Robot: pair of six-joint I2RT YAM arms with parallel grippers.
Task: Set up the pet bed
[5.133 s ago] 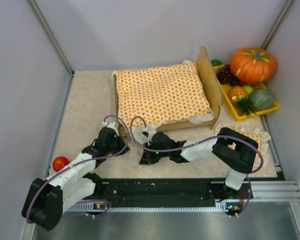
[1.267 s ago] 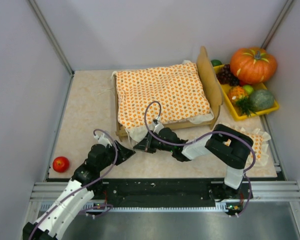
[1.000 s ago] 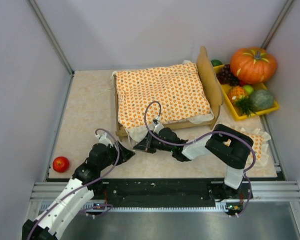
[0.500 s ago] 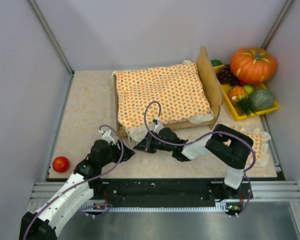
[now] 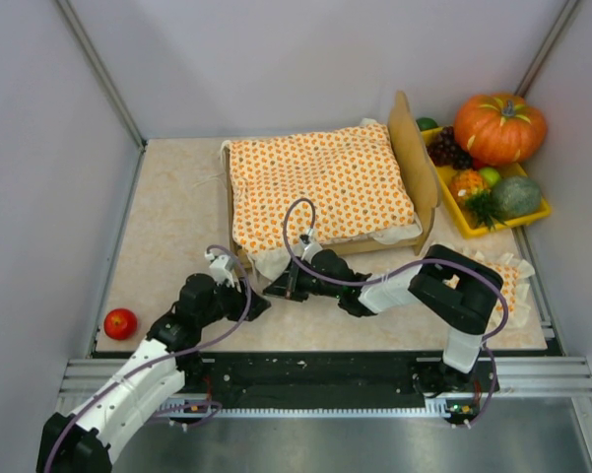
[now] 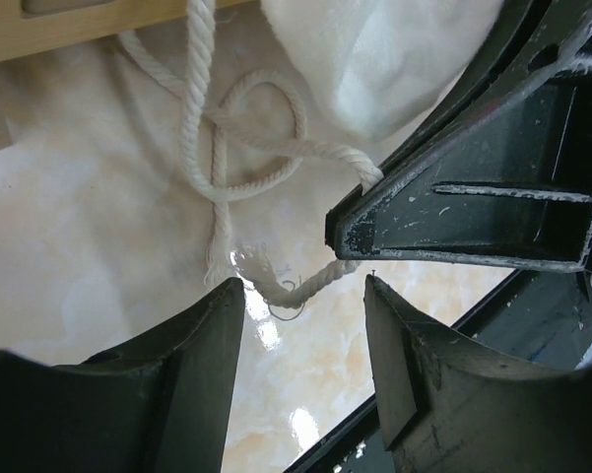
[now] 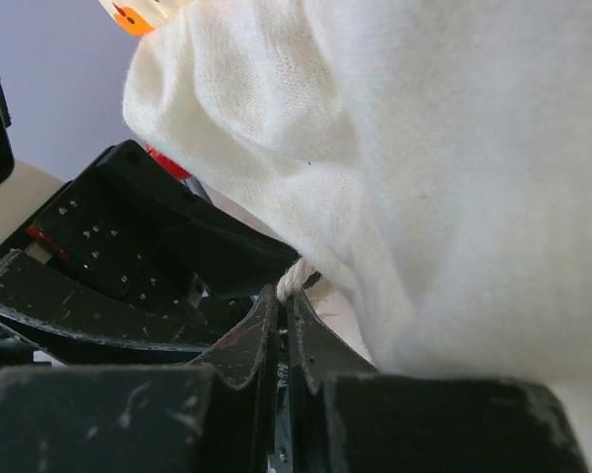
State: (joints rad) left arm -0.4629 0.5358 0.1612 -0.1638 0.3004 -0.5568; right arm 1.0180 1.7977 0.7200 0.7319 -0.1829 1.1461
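Just beyond left gripper (image 5: pixel 257 304) and right gripper (image 5: pixel 273 292), pet bed (image 5: pixel 412 158)

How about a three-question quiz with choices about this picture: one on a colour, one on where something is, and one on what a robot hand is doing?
1. The dots on the bedspread are: A blue; B orange; C green.
2. The apple is: A on the table, at its near left corner; B on the bedspread; C hanging in the air.
3. The right gripper is: A wide open; B shut on the apple; C shut on the white rope.
Answers: 1 B, the top view shows orange dots on cream cloth. 2 A, it lies alone by the table's left edge. 3 C, the right wrist view shows its jaws closed on the rope end.
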